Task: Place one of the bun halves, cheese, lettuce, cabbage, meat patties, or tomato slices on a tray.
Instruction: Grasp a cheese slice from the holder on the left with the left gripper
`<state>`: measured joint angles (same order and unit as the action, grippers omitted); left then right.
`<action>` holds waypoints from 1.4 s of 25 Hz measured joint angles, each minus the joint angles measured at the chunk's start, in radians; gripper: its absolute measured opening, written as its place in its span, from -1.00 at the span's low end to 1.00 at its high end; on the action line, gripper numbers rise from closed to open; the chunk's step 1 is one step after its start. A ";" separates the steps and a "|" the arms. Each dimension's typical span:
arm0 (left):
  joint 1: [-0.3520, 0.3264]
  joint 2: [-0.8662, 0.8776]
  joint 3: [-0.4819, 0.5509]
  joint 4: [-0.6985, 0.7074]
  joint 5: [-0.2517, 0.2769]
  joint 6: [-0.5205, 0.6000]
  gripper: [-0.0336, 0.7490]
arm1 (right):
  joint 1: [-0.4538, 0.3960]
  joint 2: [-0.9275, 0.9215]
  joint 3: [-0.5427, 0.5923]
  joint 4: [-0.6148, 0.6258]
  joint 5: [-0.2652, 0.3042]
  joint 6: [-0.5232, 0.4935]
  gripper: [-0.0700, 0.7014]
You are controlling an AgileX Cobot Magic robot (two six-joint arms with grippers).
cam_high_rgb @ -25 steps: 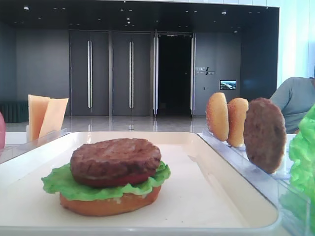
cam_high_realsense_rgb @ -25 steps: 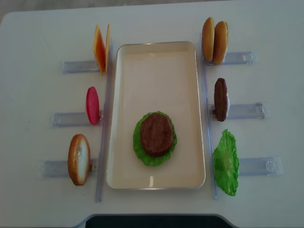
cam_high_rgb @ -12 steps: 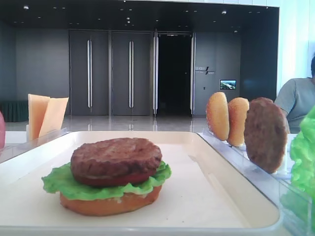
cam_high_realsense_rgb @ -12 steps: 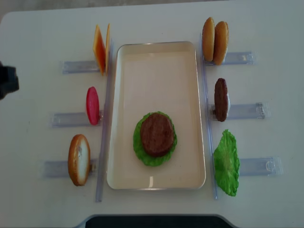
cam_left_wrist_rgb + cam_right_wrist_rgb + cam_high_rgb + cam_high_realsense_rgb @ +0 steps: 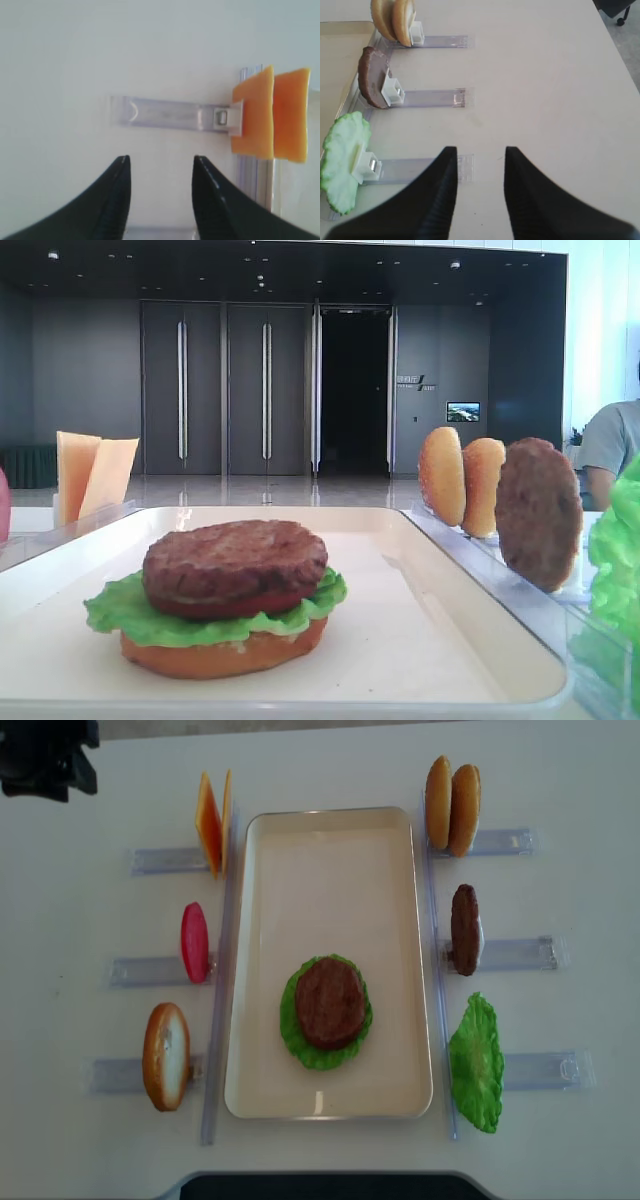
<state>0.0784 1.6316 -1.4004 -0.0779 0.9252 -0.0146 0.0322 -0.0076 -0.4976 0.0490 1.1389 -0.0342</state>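
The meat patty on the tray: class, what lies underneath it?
Under the meat patty show a red tomato edge, green lettuce and a bun half resting on the tray. Anything else between the layers is hidden.

Office lobby (dbl doors (image 5: 222,390), dim hall)

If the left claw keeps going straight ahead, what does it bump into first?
Probably the clear holder lying across its path on the table. The left gripper is open and empty. The cheese slices stand off to one side, so it likely misses them.
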 joint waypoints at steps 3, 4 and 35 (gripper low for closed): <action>0.000 0.104 -0.121 -0.007 0.011 0.000 -0.10 | 0.000 0.000 0.000 0.000 -0.001 0.000 -0.16; 0.000 0.137 -0.164 -0.009 0.022 0.000 -0.10 | 0.000 0.000 0.000 0.000 -0.001 0.000 -0.16; -0.337 0.421 -0.496 -0.012 0.201 -0.200 -0.10 | 0.000 0.000 0.000 0.000 -0.001 0.000 -0.19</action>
<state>-0.2586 2.0527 -1.8966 -0.0898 1.1264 -0.2149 0.0322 -0.0076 -0.4976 0.0490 1.1380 -0.0342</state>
